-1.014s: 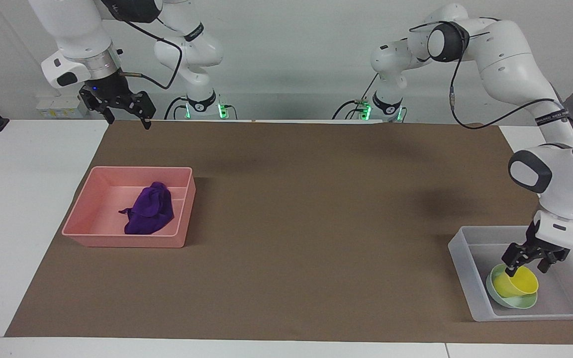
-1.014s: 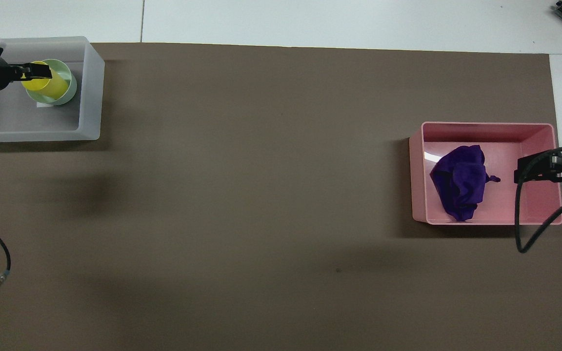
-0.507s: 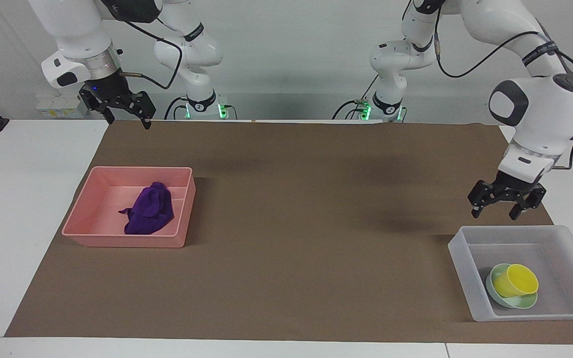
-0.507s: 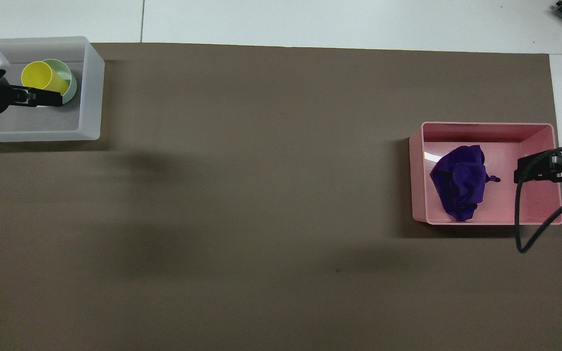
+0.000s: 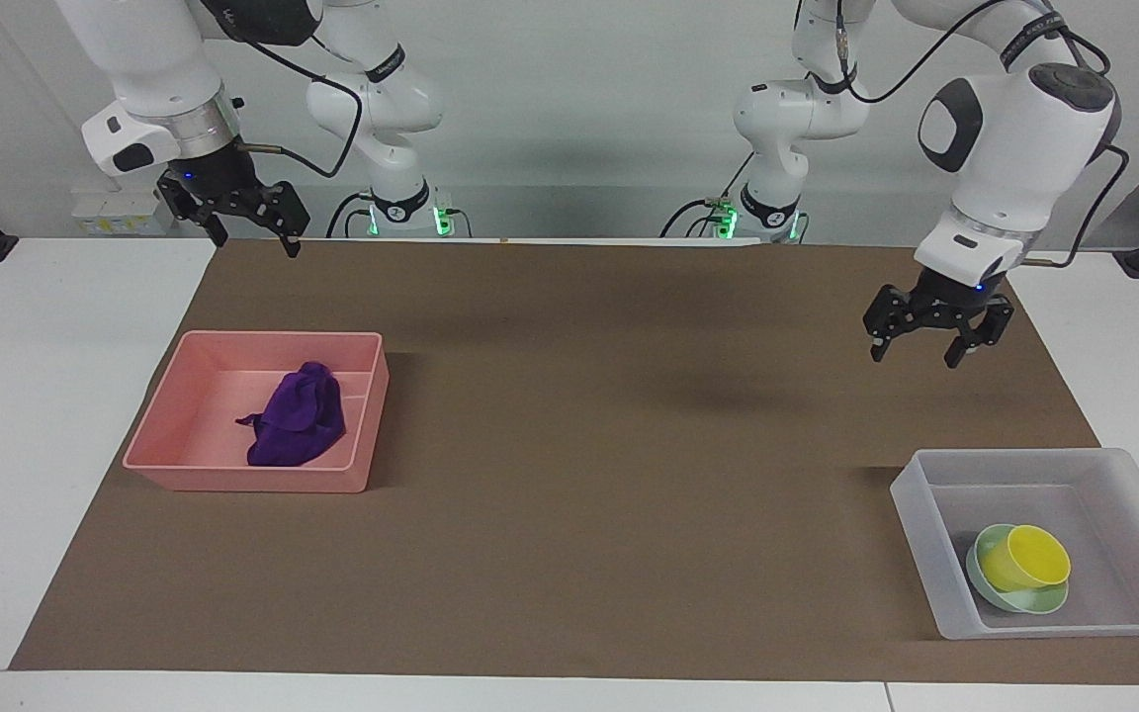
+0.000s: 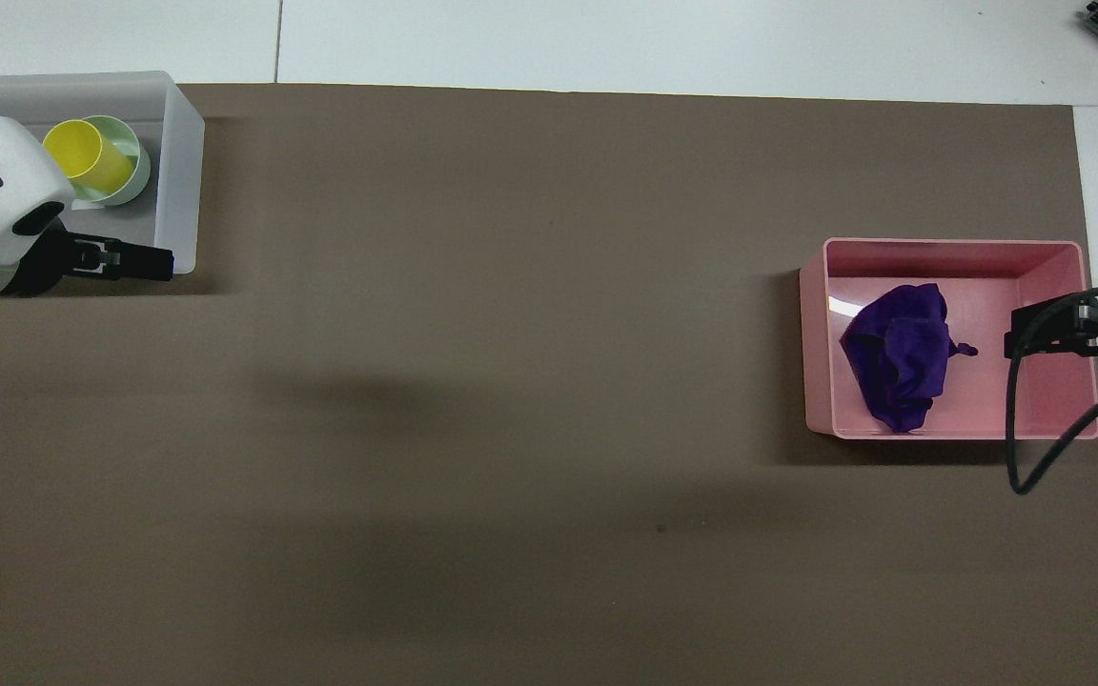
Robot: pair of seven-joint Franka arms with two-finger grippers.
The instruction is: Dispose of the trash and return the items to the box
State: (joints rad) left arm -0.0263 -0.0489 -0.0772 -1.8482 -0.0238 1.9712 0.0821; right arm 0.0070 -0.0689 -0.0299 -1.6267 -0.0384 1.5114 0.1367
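yellow cup [image 5: 1024,558] sits in the mint bowl [image 5: 995,591] inside the clear box [image 5: 916,514]. purple cloth [image 5: 298,415] lies in the pink tray [image 5: 169,420]. both end effectors (left [image 5: 935,334], right [image 5: 248,222]) hang spread wide, holding nothing.

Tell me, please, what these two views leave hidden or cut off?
- Bowl: its inside is mostly covered by the cup lying in it, both views.
- Clear tray: overhead, the left arm's wrist covers one corner.
- Pink tray: overhead, the right pincer and its cable overlap one end.
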